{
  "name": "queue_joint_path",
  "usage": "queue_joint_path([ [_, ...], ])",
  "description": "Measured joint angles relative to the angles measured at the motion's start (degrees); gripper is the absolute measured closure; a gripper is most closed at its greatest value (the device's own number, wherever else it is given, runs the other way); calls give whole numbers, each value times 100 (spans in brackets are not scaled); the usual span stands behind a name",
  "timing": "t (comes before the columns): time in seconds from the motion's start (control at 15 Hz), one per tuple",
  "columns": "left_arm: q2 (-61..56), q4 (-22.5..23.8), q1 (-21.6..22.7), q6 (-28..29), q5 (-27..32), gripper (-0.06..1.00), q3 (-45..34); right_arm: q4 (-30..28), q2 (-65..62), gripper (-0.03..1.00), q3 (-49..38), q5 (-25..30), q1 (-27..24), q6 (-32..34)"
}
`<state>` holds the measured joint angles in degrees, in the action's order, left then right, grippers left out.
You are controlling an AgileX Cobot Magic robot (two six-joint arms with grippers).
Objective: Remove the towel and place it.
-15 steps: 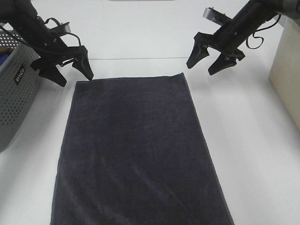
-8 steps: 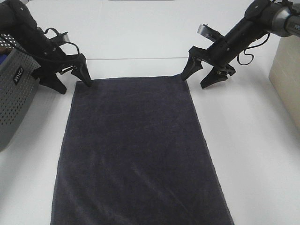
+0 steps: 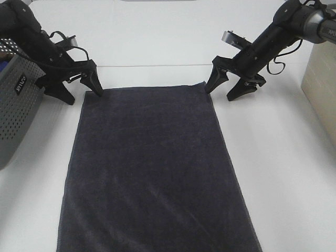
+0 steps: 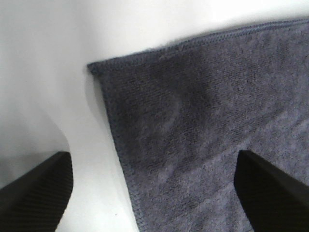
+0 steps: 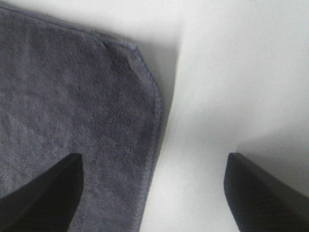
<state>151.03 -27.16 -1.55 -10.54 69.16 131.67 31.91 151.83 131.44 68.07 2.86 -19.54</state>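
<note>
The dark charcoal towel (image 3: pixel 152 168) lies spread flat on the white table (image 3: pixel 283 173), its long side running from far to near. My left gripper (image 3: pixel 85 97) stands open over the towel's far left corner, one finger on the cloth side and one on the bare table. My right gripper (image 3: pixel 219 94) is open over the far right corner in the same way. In the left wrist view the towel's corner (image 4: pixel 203 121) sits between the spread fingers (image 4: pixel 34 193). The right wrist view shows the other corner (image 5: pixel 72 96) between the fingers (image 5: pixel 265 193). Neither gripper holds anything.
A grey perforated basket (image 3: pixel 18 110) stands at the left edge, close behind the left arm. A beige box (image 3: pixel 323 79) sits at the right edge. Bare white table lies on both sides of the towel.
Both grippers have come down from above the table to the towel's far corners; the right one also moved left toward its corner. Both stay open. The towel has not moved.
</note>
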Motion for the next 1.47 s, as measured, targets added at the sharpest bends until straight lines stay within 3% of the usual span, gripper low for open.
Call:
queue_joint_path([
  [0.47,80,-367,-57,0,0,12,23,286,155,21,80,-327,34,34],
  [0.53,97,-407,-292,0,-46,19,23,172,155,22,86,-556,241,34],
  [0.6,97,-407,-292,0,-46,19,23,172,155,22,86,-556,241,34],
  [0.8,126,-441,-710,57,-355,23,23,-636,149,28,132,-1106,716,183],
  [0.87,138,-401,-825,109,-487,36,23,-1112,149,41,132,-1341,831,504],
  [1.0,172,-172,-825,115,-510,63,17,-1289,149,62,132,-1409,825,625],
  [1.13,178,69,-814,6,-533,89,17,-1409,160,91,132,-1495,802,636],
  [1.2,178,97,-814,-97,-556,91,17,-1415,166,96,132,-1513,802,636],
  [1.47,201,149,-819,-281,-745,91,97,-1415,166,96,132,-1702,802,636],
])
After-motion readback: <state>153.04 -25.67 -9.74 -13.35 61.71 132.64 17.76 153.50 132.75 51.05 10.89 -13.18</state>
